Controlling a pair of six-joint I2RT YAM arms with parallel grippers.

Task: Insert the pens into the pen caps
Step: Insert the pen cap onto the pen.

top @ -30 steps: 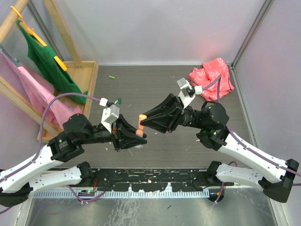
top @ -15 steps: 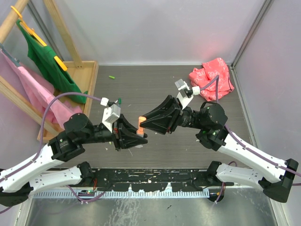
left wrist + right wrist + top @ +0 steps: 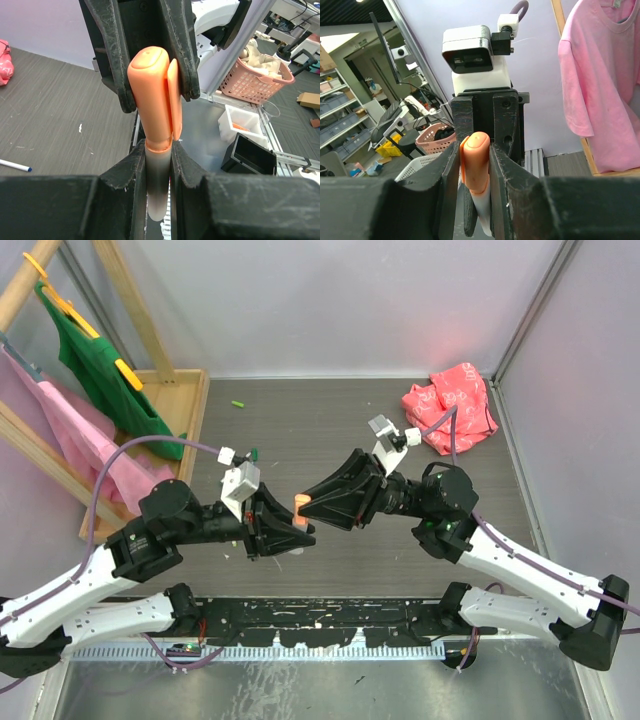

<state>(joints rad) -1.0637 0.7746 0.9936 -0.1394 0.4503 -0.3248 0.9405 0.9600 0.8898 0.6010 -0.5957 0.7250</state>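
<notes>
- Orange plastic marks the middle of the scene: an orange cap (image 3: 150, 95) is held above the desk (image 3: 330, 420), where the two arms meet tip to tip.
- In the left wrist view, the cap sits over the end of a pen (image 3: 159, 195) with a pale grey barrel. Its lower rim meets the barrel with no gap that we can see.
- The left fingers (image 3: 125, 177) are closed on the pen's barrel just below the cap, one on each side.
- The right fingers (image 3: 506, 172) are clamped on the cap itself, pressing its two sides. In the right wrist view the white barrel runs down out of the cap between them.
- From above, the cap shows as a small orange spot between the two black finger pairs, near the front centre of the desk.
- A loose pen (image 3: 15, 166), white with a blue tip, lies flat on the desk, well apart from the arms.
- A small green cap (image 3: 238, 403) lies near the far edge of the desk, left of centre.
- A crumpled red bag (image 3: 452, 405) sits in the far right corner.
- At the far left, a green garment (image 3: 100, 370) and a pink garment (image 3: 70, 430) hang from a wooden rack (image 3: 130, 300).
</notes>
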